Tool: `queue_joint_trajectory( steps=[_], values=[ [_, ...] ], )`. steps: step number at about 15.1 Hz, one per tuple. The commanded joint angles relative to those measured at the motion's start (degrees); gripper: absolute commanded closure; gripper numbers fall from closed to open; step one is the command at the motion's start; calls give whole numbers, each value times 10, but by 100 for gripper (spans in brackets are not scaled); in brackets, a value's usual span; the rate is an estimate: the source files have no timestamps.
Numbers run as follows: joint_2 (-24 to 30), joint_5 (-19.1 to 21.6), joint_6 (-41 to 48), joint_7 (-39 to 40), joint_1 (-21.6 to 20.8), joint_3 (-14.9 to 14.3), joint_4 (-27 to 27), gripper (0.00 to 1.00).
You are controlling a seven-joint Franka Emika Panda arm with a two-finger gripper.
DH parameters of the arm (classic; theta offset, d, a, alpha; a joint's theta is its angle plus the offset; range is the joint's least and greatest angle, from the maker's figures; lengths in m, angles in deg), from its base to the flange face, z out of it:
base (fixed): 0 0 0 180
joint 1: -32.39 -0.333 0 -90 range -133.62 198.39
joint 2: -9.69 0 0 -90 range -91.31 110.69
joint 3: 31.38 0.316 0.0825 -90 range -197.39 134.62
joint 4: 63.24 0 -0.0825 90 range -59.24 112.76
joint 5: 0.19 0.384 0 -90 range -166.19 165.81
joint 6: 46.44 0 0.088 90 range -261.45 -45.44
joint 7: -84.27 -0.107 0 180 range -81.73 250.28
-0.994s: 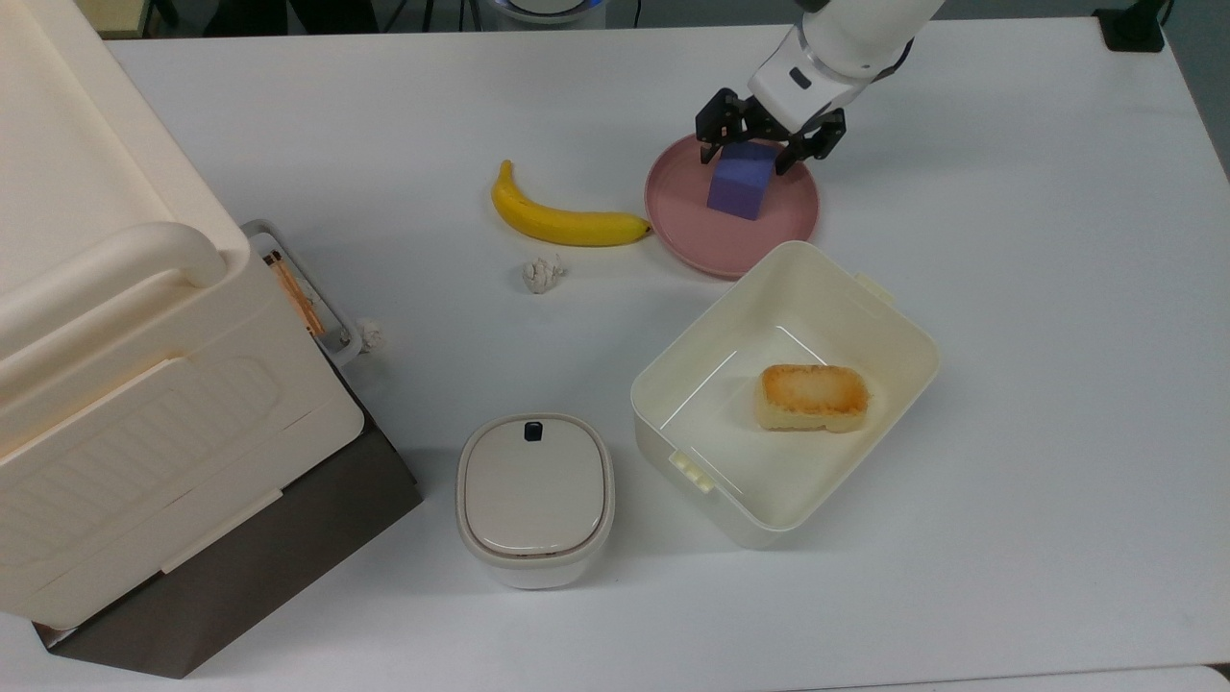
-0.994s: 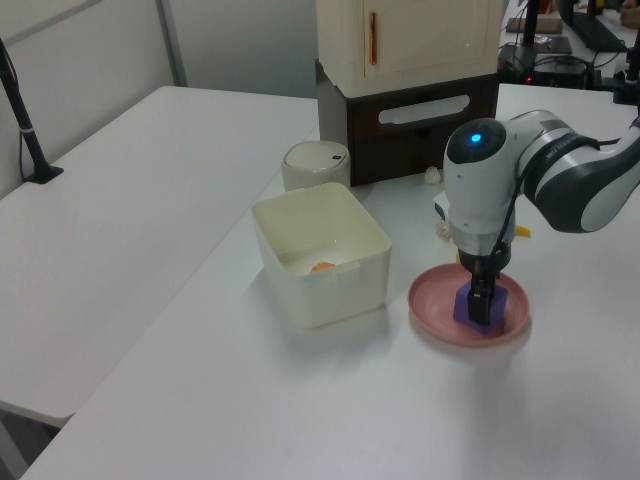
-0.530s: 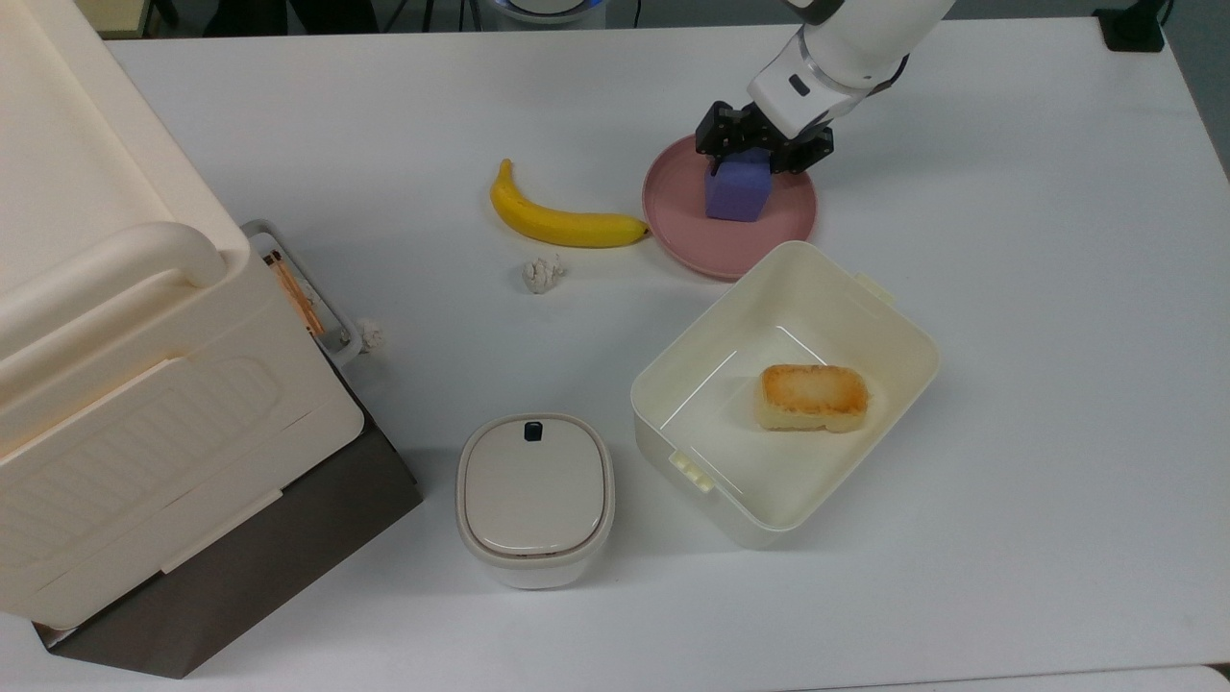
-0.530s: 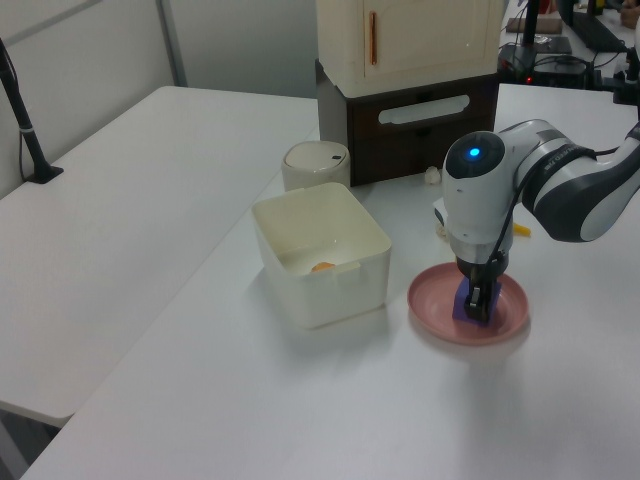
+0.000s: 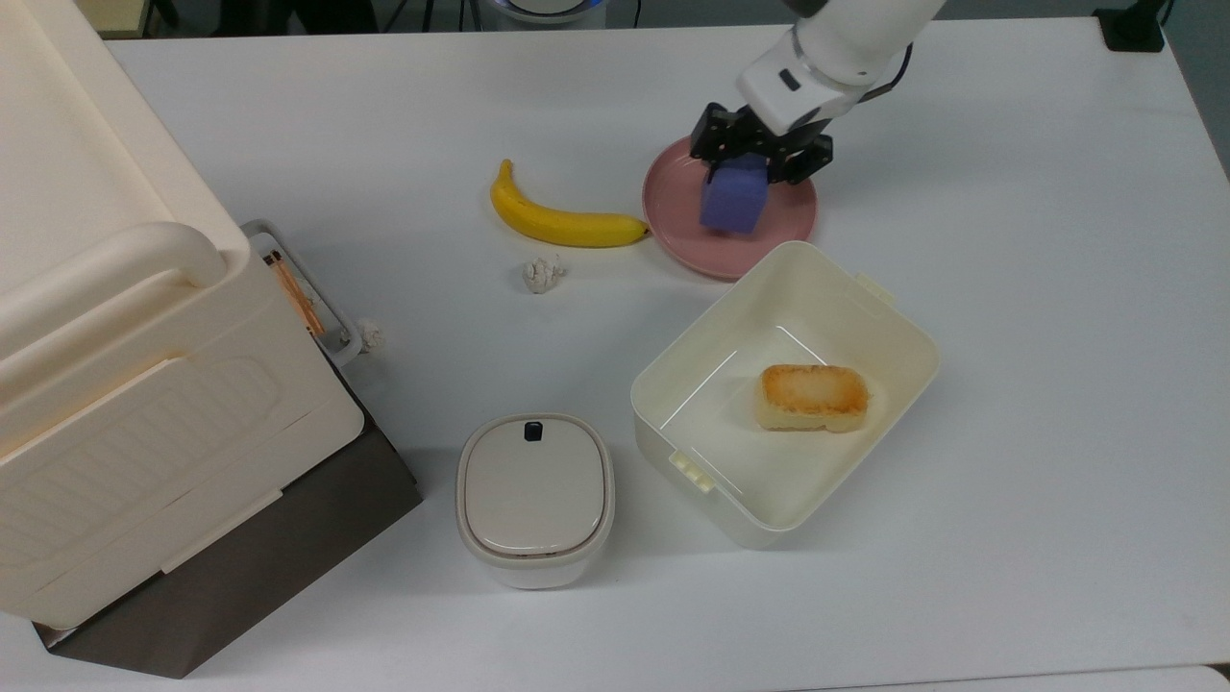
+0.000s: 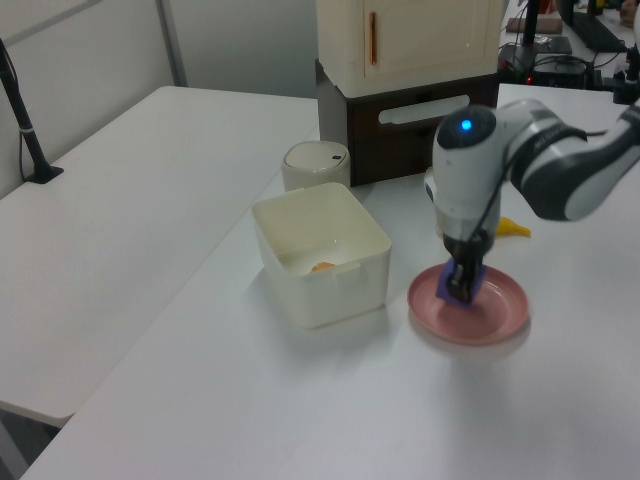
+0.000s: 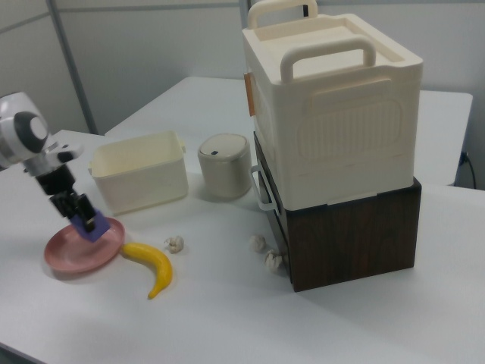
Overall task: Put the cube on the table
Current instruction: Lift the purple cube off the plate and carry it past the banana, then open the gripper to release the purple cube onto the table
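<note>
In the top view the gripper (image 5: 749,160) is clamped on the cube (image 5: 733,196), its black fingers pinching the block's upper end, and the blue-purple block hangs tilted over the middle of the pink plate (image 5: 677,220). The banana (image 5: 557,218) lies on the table (image 5: 1038,288) just beside the plate, on the top view's left, its tip almost at the rim. A small crumpled white lump (image 5: 543,274) sits below the banana, near the plate. The cream bin (image 5: 889,332) stands just below the plate, one corner close to the rim, with the toasted bread piece (image 5: 813,397) lying inside it. The lidded cream container (image 5: 534,497) stands well apart from the plate, toward the lower left. In the left view the gripper (image 6: 462,282) grips the cube (image 6: 450,288) above the plate (image 6: 500,310), and the block looks raised clear of the plate's surface. The bin (image 6: 345,255) stands beside the plate on the left view's left. In the right view the gripper (image 7: 82,214) holds the cube (image 7: 96,226) tilted over the plate (image 7: 76,254), with the banana (image 7: 155,267) at the plate's right edge and the bin (image 7: 144,173) behind the plate.
</note>
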Motion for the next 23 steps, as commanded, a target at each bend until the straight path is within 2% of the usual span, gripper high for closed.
queue_joint_trajectory(
  steps=[1,3,7,10,12,13,14,15,23],
  values=[
    [13,-7,-9,-23,40,-7,-11,69],
    [12,-12,-10,-29,62,-10,-29,69],
    [5,-11,-15,-30,73,-67,-69,69],
    [-3,-12,-53,-29,83,-118,-94,69],
    [-8,-12,-67,-28,83,-129,-94,67],
    [-9,-12,-67,-28,83,-131,-94,53],
    [-9,-12,-67,-30,83,-131,-94,7],
    [-9,-12,-65,-28,82,-132,-94,0],
    [-6,-20,-62,-28,83,-132,-94,0]
  ],
)
